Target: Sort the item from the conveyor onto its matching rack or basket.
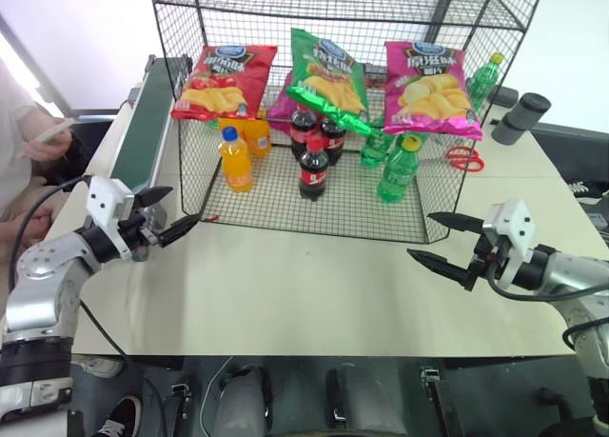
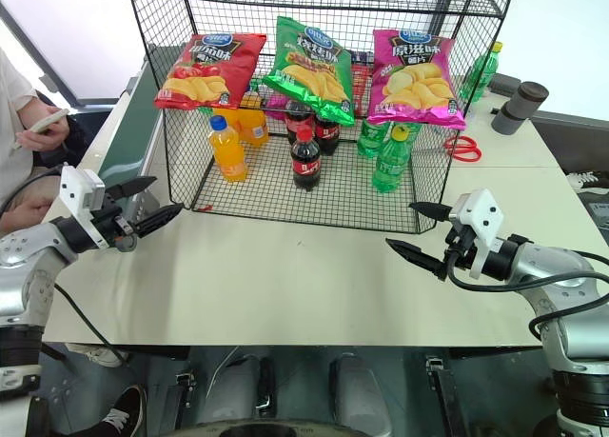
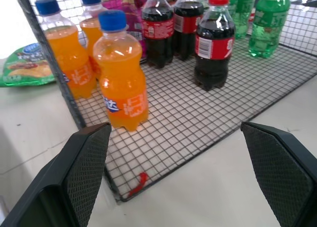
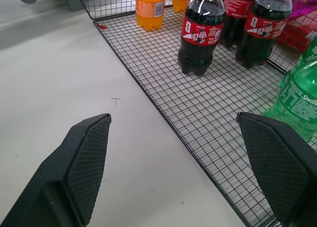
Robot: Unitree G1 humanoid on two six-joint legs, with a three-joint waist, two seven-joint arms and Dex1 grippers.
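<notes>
The green crisp bag hangs tilted at the front of the black wire rack, between a red bag and a pink bag. The dark green conveyor runs along the rack's left side, its belt bare where it shows. My left gripper hovers open and empty at the rack's front left corner, near the conveyor's end. My right gripper hovers open and empty over the table in front of the rack's right corner. In the left wrist view a second green bag lies outside the cage wall.
Orange soda bottles, cola bottles and green bottles stand on the rack's mesh floor. Red scissors and a dark cylinder lie at the back right. A person sits at the left.
</notes>
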